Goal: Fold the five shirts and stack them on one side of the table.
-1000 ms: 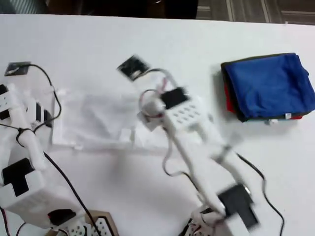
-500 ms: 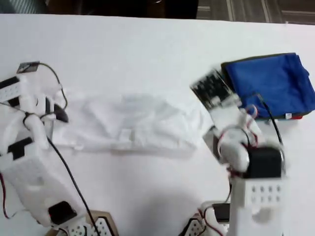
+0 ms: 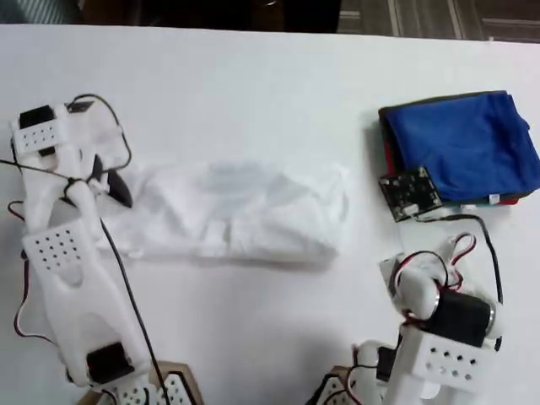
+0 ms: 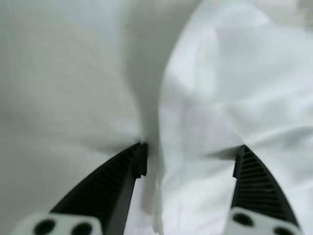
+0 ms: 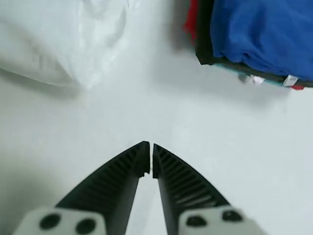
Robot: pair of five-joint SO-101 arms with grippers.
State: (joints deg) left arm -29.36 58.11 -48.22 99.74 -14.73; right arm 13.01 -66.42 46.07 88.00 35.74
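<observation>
A: High view first. Where's the shirt?
B: The white shirt (image 3: 236, 211) is bunched into a long rumpled band. It lies flat on the table (image 3: 253, 76), middle to left, with its long side parallel to the near edge. The stack (image 3: 460, 148) of folded shirts sits by the right edge. It has a blue one on top with black and red edges under it. It's well apart from the white shirt.
A: Arms?
B: The left arm (image 3: 67, 270) runs up from the near edge on the left, with its head at the white shirt's left end. The right arm (image 3: 443, 329) is folded back at the near edge on the right, close to the stack's near side.
A: Left wrist view?
B: The left gripper (image 4: 190, 159) is spread wide, straddling the white shirt's edge. One finger is over bare table and the other over cloth. Nothing is clamped. Can't tell if it's touching or just above.
A: Right wrist view?
B: The right gripper (image 5: 150, 159) has its fingers pressed almost together, with a hairline gap and nothing between them. It hangs over bare table between the white shirt's end and the stack. The stack here shows blue on top, a black layer, and red and teal edges poking out beneath.
</observation>
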